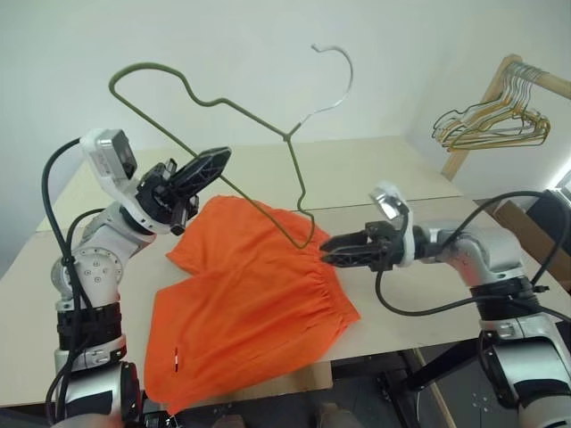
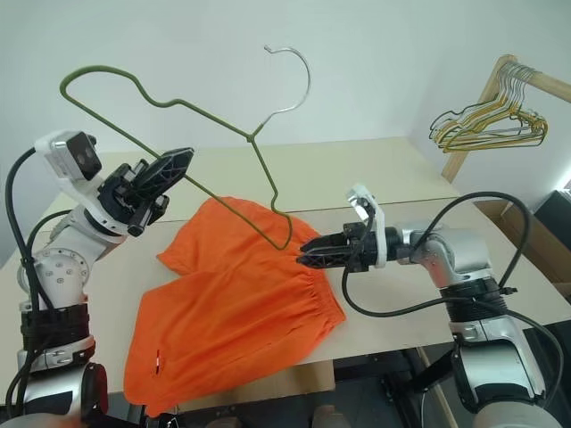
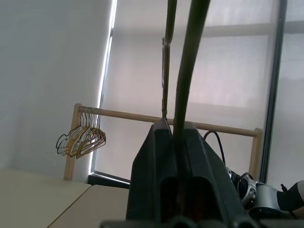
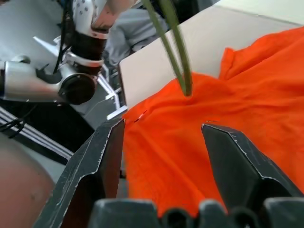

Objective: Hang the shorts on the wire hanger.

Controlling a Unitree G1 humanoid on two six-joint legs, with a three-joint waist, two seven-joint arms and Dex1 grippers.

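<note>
Shorts: bright orange shorts [image 1: 254,290] lie spread flat on the pale table [image 1: 393,169], gathered waistband toward my right arm, a small white tag near one leg hem. They are not yet on anything.
Hanger: the wire hanger [image 1: 223,102] is lifted off the table and tilted, its hook pointing up and away. Its lowest corner hangs in the air above the shorts, not touching the fabric.
Left gripper: my left gripper [image 1: 203,169] is clamped tight on the hanger's wire bar, holding it in the air above the shorts' far edge.
Right gripper: my right gripper [image 2: 308,256] sits level just beside the waistband, fingers spread apart and holding nothing, with the orange cloth between and beyond them in the wrist view.
Background: a bunch of gold and pale hangers [image 1: 491,120] hangs on a wooden rack [image 1: 486,98] at the far right, unused.
Done so far: hanger picked up and brought over the shorts.
Left to do: I judge most of the job remains, namely gripping the waistband, feeding the wire through or draping the shorts over it, then lifting clear.
</note>
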